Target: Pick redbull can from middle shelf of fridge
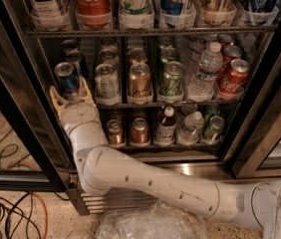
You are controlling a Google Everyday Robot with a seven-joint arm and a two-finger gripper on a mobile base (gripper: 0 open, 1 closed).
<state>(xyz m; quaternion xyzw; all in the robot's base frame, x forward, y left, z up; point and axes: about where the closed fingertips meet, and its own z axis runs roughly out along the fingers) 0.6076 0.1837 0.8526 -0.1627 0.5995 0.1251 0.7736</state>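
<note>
We see the slim blue-and-silver metal redbull can (pixel 67 76) standing upright at the left end of the dark wire middle shelf (pixel 145 105) of the black-framed fridge (pixel 260 128). The cream two-finger gripper (pixel 70 89) is directly below/in front of the can. Its fingers are spread, one on each side of the can's lower part, not clamped yet in our judgement. The can's long axis is vertical.

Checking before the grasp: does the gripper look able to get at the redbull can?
Probably yes. The gripper sits at the redbull can, an open finger on each side of its lower part, at the left end of the middle shelf. Nothing stands between them.
</note>
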